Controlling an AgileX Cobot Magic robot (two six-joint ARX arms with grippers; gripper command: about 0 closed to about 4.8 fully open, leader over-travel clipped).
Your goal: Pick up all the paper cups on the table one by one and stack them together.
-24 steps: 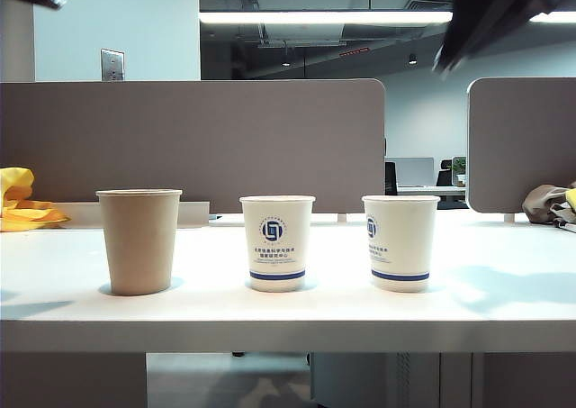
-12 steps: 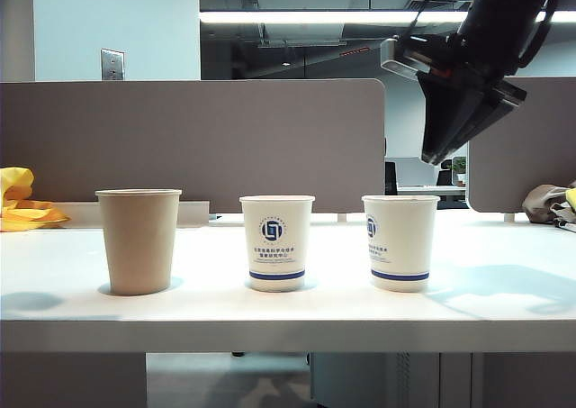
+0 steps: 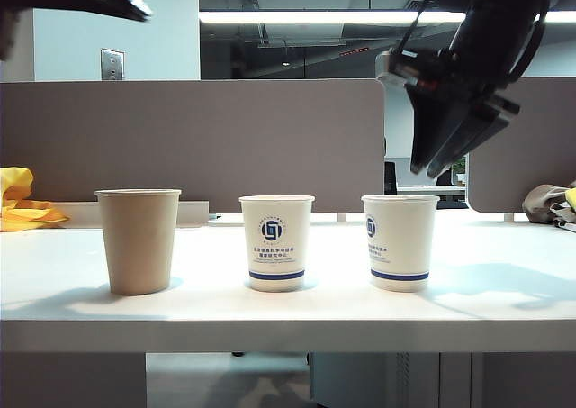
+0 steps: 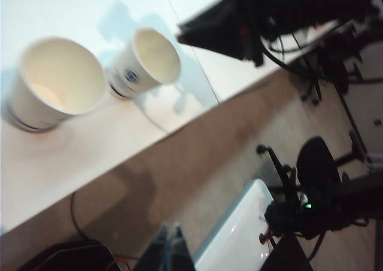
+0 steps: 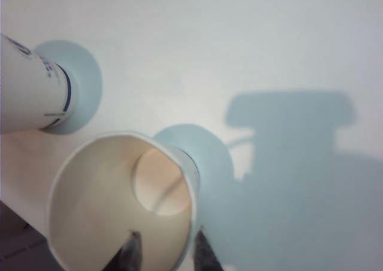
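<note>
A wide white table (image 3: 504,291) has grey walls (image 3: 198,138) behind it, a yellow cloth (image 3: 22,205) at its left end, and three paper cups in a row: a brown cup (image 3: 139,240), a middle white cup (image 3: 276,242) and a right white cup (image 3: 400,241). The right gripper (image 3: 430,167) hangs just above the right white cup's (image 5: 119,205) rim, fingers (image 5: 130,254) a little apart, one inside the rim and one outside, holding nothing. The left gripper (image 3: 135,13) is high above the brown cup, mostly cut off, its fingers together, holding nothing.

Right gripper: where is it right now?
Exterior view: the right gripper hangs open at upper right, just above the right-hand white cup, not touching it; the middle white cup stands further left.
</note>
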